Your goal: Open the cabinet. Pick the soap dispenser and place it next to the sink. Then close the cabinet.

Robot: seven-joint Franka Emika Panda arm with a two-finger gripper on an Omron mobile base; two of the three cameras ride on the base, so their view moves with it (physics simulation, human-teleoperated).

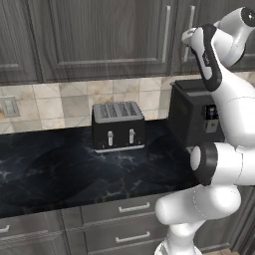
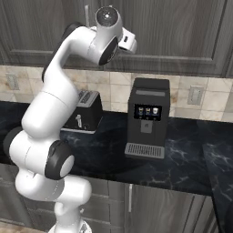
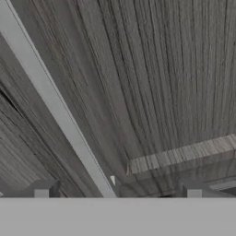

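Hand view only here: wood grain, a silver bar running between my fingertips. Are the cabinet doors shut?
Observer: Yes. In the left base view both doors of the cabinet sit flush and closed.
Operator: Which handle am I on?
Observer: The gripper appears to be at the right-hand handle of the two that meet at the middle.
Operator: What's below the hand?
Observer: A black coffee machine stands on the counter under it, with a toaster to its left.
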